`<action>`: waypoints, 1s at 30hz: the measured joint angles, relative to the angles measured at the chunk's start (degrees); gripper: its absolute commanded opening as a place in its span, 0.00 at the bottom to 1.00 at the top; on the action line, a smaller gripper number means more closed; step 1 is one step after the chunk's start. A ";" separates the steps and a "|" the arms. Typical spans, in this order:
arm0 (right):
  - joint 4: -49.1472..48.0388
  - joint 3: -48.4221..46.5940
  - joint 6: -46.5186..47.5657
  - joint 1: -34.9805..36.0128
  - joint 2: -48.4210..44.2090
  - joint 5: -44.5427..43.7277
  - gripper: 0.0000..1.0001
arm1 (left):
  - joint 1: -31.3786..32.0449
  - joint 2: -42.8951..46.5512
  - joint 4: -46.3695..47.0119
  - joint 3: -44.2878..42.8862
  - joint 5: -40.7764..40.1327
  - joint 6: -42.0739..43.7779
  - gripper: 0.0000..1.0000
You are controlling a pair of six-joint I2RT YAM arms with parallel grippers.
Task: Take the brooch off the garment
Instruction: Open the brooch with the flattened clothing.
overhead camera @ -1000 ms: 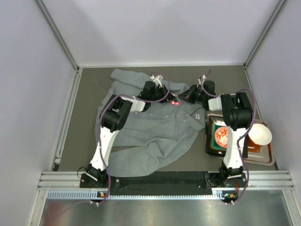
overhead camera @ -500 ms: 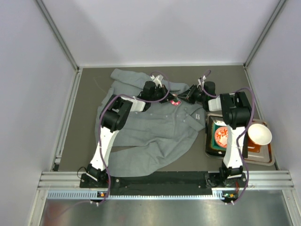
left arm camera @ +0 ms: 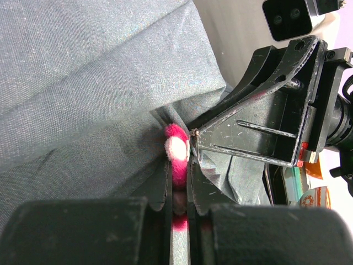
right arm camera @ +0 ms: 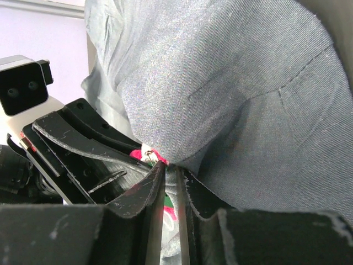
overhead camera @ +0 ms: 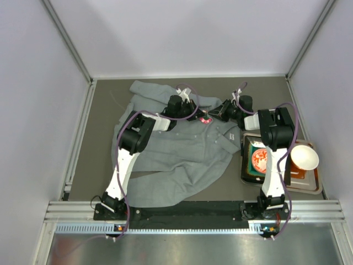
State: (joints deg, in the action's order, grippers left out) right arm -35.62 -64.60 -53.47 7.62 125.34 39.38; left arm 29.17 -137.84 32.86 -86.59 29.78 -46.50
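The grey garment (overhead camera: 182,149) lies rumpled across the table. The pink brooch (overhead camera: 206,119) sits on it near the collar, between the two grippers. My left gripper (overhead camera: 197,115) reaches it from the left; in the left wrist view its jaws (left arm camera: 177,165) are shut on the brooch (left arm camera: 177,148), pink petals and pale centre showing at the tips. My right gripper (overhead camera: 215,115) comes from the right; in the right wrist view it (right arm camera: 171,168) is shut on a fold of the garment (right arm camera: 231,99) right beside the brooch (right arm camera: 149,156), whose metal pin shows.
A tray (overhead camera: 317,185) at the right edge of the table holds a white bowl (overhead camera: 304,157) and a box with a red round label (overhead camera: 259,159). White walls and metal rails enclose the table.
The right gripper has edged slightly towards the brooch. The left arm and garment look unchanged.
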 measured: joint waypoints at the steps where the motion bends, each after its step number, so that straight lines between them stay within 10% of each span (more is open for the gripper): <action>1: 0.00 0.00 0.00 0.00 0.00 0.02 0.15 | 0.00 -0.02 0.07 0.00 0.04 -0.04 0.00; 30: 6.47 -2.93 5.40 0.74 -0.33 -1.05 0.17 | -0.20 -0.46 -1.53 -1.29 0.94 0.07 0.00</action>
State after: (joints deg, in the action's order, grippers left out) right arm -29.15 -67.53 -48.07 8.36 125.01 38.33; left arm 28.97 -138.30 31.33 -87.88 30.72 -46.44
